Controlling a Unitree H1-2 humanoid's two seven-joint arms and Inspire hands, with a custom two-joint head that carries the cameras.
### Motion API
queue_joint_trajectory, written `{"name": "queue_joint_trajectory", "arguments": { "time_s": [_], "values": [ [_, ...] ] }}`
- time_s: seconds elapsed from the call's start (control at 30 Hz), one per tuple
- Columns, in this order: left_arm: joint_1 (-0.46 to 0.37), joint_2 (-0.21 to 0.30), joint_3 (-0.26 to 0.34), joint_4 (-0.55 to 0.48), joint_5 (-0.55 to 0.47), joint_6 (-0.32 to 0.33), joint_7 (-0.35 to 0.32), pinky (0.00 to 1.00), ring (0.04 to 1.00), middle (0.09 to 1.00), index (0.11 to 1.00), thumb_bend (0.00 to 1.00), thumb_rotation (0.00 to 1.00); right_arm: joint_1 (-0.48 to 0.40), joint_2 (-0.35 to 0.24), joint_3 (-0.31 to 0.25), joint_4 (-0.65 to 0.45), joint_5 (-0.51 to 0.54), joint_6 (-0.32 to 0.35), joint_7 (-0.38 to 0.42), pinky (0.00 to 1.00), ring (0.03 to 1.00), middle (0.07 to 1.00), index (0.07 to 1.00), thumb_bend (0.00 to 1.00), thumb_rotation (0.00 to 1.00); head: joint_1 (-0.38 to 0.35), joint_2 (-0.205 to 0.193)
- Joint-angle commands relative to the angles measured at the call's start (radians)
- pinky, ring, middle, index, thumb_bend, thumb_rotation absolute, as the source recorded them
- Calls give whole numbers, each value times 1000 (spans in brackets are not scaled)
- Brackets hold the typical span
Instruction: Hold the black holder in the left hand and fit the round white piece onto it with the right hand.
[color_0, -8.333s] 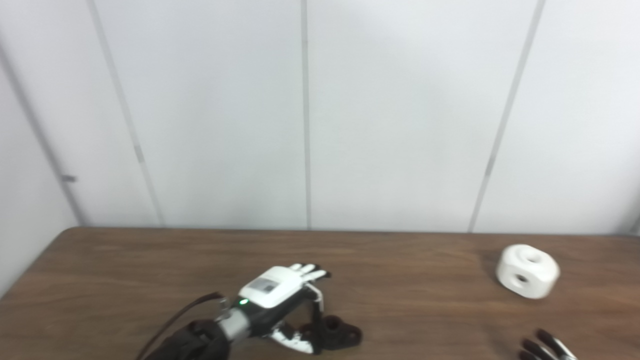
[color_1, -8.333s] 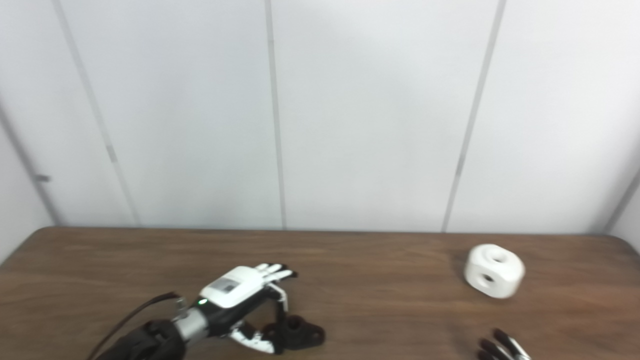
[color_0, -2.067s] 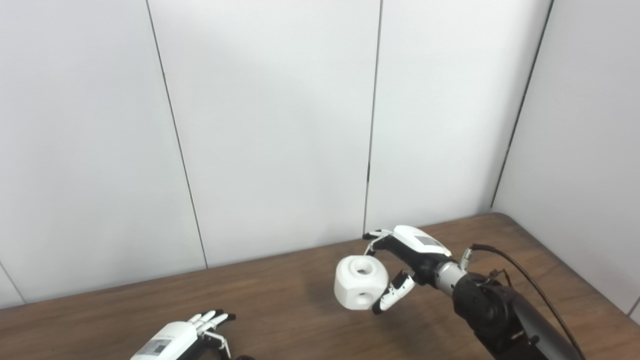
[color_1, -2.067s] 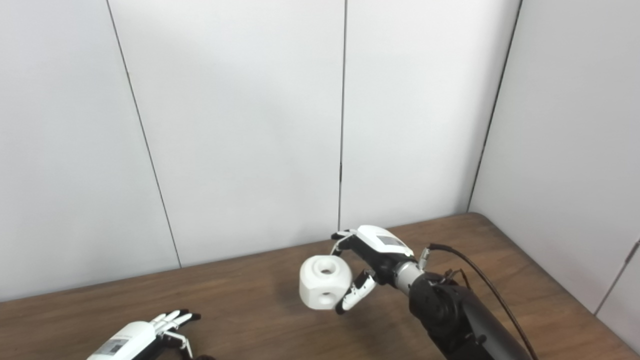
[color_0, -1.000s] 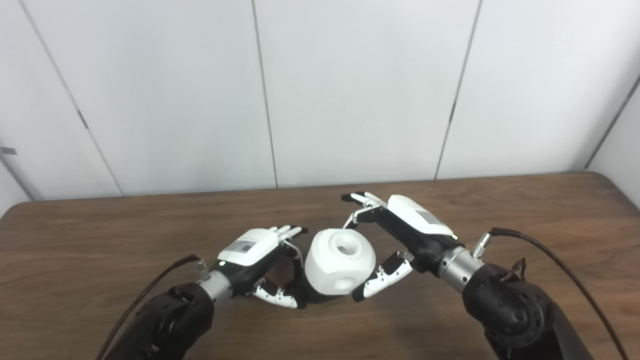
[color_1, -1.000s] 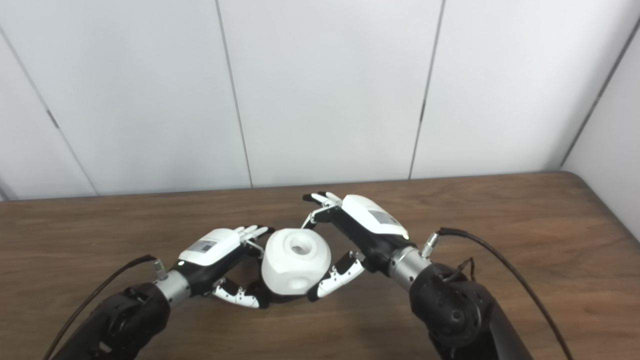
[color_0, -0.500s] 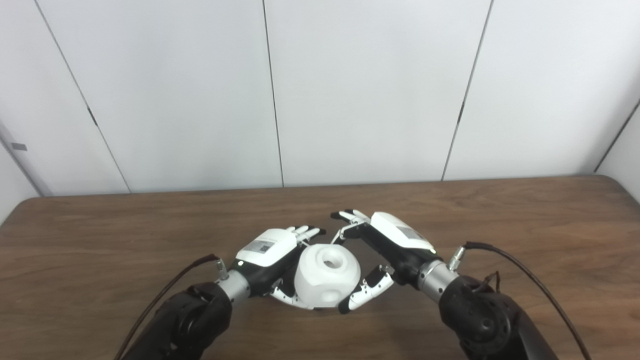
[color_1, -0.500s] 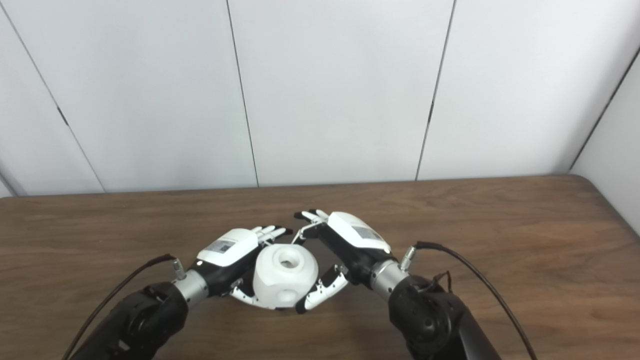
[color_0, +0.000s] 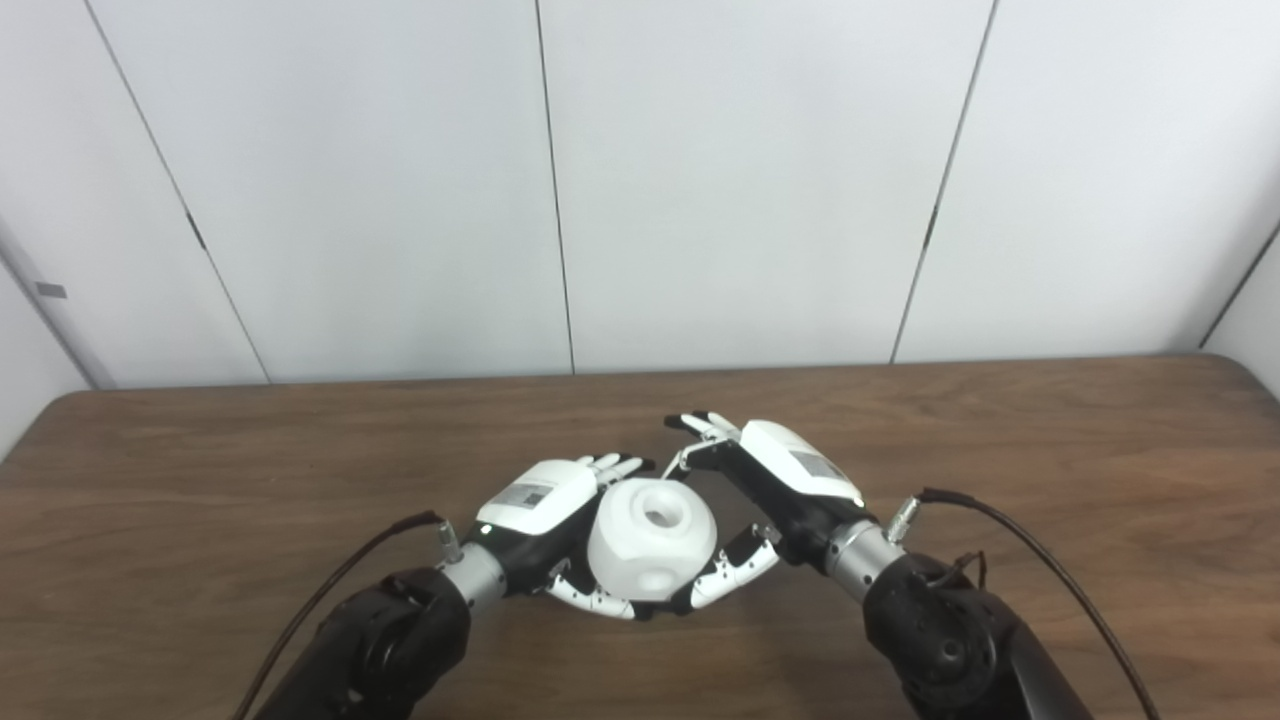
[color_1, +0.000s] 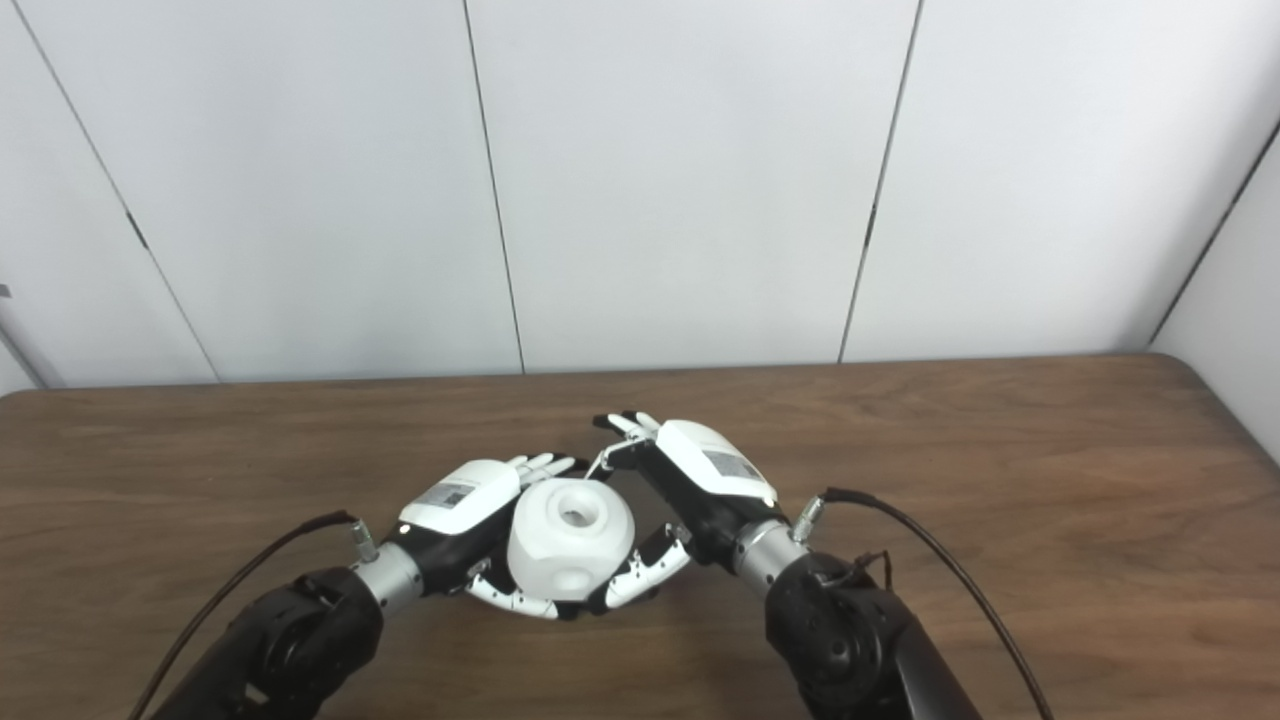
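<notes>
Two hands meeting mid-tabletop (color_0: 1000, 420), low over the wood. Left hand (color_0: 535, 520) coming in from lower left, back of palm up, fingers (color_0: 615, 464) stretched forward behind the round white piece (color_0: 650, 540), thumb curled under its near left side. Black holder (color_1: 570, 610) almost fully hidden: only a dark sliver showing under the white piece between the two thumbs, apparently gripped by left hand, exact hold not visible. Right hand (color_0: 775, 490) from lower right, palm facing left, grasping the round white piece: fingers (color_0: 700, 428) arched over the far upper right edge, thumb pressed against the near lower right side. White piece sitting between both hands, touching both, roughly upright, round hole on top facing up and toward camera, second smaller hole on the near face. Sits directly above the dark sliver; seated or just resting on it, cannot tell. Black forearms running off bottom edge, thin dark cable (color_0: 1040, 560) looping from right wrist over tabletop, another cable (color_0: 340, 590) arcing from left wrist. White panelled wall (color_0: 700, 180) behind.
</notes>
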Motion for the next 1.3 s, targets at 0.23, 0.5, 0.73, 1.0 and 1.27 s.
{"name": "queue_joint_trajectory", "arguments": {
  "time_s": [0.23,0.5,0.73,1.0,1.27],
  "values": [
    [-15,-2,-17,9,7,-39,30,1000,1000,971,480,516,49,-75,-41,-27,14,-38,-4,-9,767,983,944,484,496,143,-24,-20],
    [-22,0,-17,34,-3,-58,41,1000,1000,978,480,517,49,-95,-67,-40,28,-38,-22,-12,744,973,934,484,496,142,-40,-39],
    [-26,0,-21,39,2,-55,41,1000,1000,981,480,517,48,-105,-82,-44,29,-40,-21,-1,751,980,940,484,495,143,-34,-39],
    [-27,-6,-22,36,2,-47,40,1000,1000,985,480,517,48,-92,-82,-56,3,-27,-23,1,746,974,938,483,496,142,-25,-34],
    [-30,-11,-23,24,4,-36,34,1000,1000,979,480,516,49,-89,-77,-41,-20,-28,-14,23,770,977,941,484,496,142,-14,2]
  ]
}}
